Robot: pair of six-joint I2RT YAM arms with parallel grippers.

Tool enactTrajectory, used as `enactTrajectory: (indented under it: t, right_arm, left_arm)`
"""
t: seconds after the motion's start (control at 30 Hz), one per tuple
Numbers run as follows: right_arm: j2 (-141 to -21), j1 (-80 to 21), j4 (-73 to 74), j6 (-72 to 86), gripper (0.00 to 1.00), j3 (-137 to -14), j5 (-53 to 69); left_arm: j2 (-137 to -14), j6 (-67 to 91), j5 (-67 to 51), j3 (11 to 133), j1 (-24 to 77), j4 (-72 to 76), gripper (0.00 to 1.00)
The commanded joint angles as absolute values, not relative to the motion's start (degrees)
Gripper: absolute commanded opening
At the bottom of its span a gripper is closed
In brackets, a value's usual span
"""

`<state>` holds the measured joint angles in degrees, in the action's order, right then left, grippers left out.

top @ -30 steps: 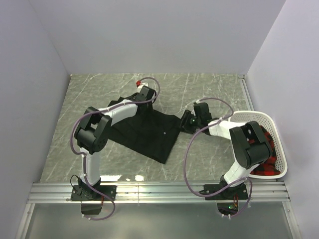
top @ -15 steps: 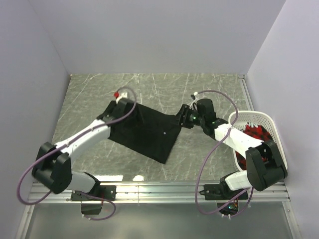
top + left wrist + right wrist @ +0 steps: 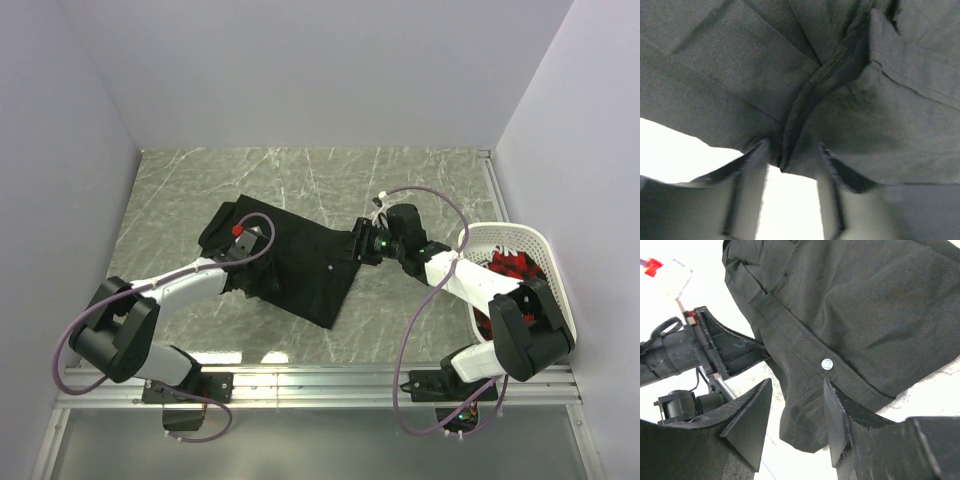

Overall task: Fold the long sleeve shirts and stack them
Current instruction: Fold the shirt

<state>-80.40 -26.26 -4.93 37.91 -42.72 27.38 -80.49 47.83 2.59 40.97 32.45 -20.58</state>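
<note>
One long sleeve shirt (image 3: 305,265), plain black, lies spread in the middle of the table, bunched at its far left corner. My left gripper (image 3: 255,250) hovers over its left part. In the left wrist view the left gripper (image 3: 792,150) stands open, with a seam of the shirt (image 3: 810,95) just beyond the tips. My right gripper (image 3: 358,245) hovers above the shirt's right corner. In the right wrist view the right gripper (image 3: 797,382) is open, and the hem corner of the shirt (image 3: 810,425) shows between its fingers below a pale button (image 3: 827,363).
A white basket (image 3: 560,290) holding red and black cloth stands at the table's right edge, beside the right arm. Grey walls close the table on three sides. The left arm (image 3: 690,350) shows in the right wrist view, beyond the shirt.
My left arm has swung from the shirt's far edge out to its left corner and then in over the left part. My right gripper has risen above the shirt's right corner.
</note>
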Motion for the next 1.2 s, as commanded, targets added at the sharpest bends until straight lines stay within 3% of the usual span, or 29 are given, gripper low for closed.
enactTrajectory:
  t: [0.0,0.17,0.23,0.57,0.9,1.1,1.17]
  right_arm:
    - [-80.4,-26.6,-6.9,37.0,0.53,-42.5,26.8]
    - [-80.7,-26.8,-7.2,37.1,0.53,-43.1,28.5]
    - [-81.6,-27.2,-7.2,36.7,0.53,-44.3,29.9]
    - [-95.2,-37.1,-11.1,36.7,0.53,-50.7,46.7]
    - [-113.3,-37.2,-9.4,38.9,0.53,-50.2,49.3]
    - [-112.2,-36.1,-12.3,39.4,0.52,-49.2,51.0]
    - [-109.8,-36.2,-10.5,37.3,0.52,-49.3,50.5]
  left_arm:
    - [-81.5,47.9,1.1,43.2,32.8,-19.1,0.44]
    - [-78.9,48.0,1.1,43.6,32.7,-21.4,0.2]
    - [-77.6,48.2,1.8,44.2,32.7,-23.5,0.17]
    - [-75.5,48.5,6.0,46.1,32.8,-31.6,0.15]
    - [-78.0,51.3,9.3,42.6,32.8,-31.6,0.11]
    - [-79.2,51.9,11.2,42.9,32.6,-32.4,0.11]
    - [-78.8,52.1,11.7,43.3,32.6,-32.6,0.16]
